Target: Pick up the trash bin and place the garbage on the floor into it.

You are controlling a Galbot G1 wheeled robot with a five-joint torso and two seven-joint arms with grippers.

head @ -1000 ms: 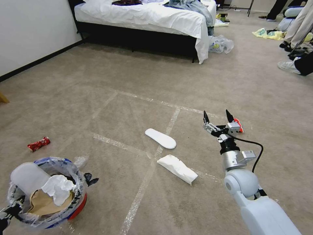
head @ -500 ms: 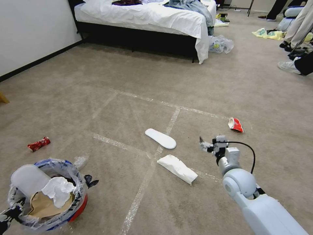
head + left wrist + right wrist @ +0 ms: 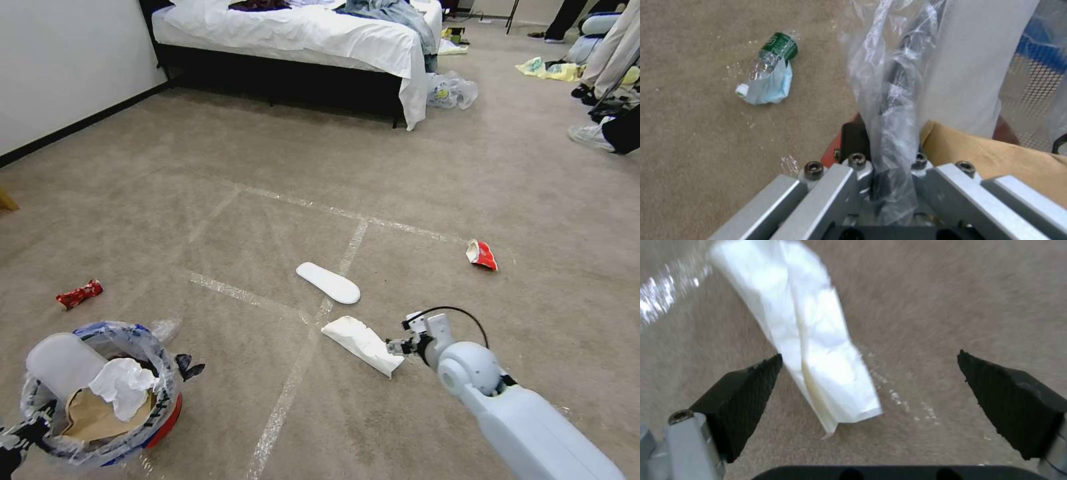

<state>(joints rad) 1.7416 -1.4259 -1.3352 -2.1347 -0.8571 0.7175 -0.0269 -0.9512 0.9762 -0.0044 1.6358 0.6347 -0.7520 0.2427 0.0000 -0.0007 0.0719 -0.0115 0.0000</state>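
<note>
At the lower left of the head view the trash bin (image 3: 100, 393) sits low over the floor (image 3: 267, 173), its red wall showing under a crinkled clear liner with blue print at the rim. Inside it lie a brown paper bag (image 3: 90, 415), a crumpled white tissue (image 3: 123, 387) and a pale rounded container (image 3: 61, 363). The left gripper (image 3: 889, 186) is clamped on the bin's rim and liner; in the left wrist view the bunched plastic runs straight up between its closed metal jaws, with the brown paper just beside them. That same view shows a crushed clear bottle (image 3: 766, 71) with a green label lying apart on the carpet. Right of centre in the head view, the right gripper (image 3: 399, 345) is low at the near end of the white paper wrapper (image 3: 363, 343). The right wrist view shows its black fingertips (image 3: 746, 386) spread wide apart, one just beside the wrapper's edge, the other well clear of it, the wrapper lying flat on the carpet between them. A white flat slipper (image 3: 328, 282) lies just above the wrapper in the head view, beside a whitish tape line (image 3: 293, 380). A crushed red paper cup lies toward the right, and a red wrapper (image 3: 79, 294) at the left, above the bin.
</note>
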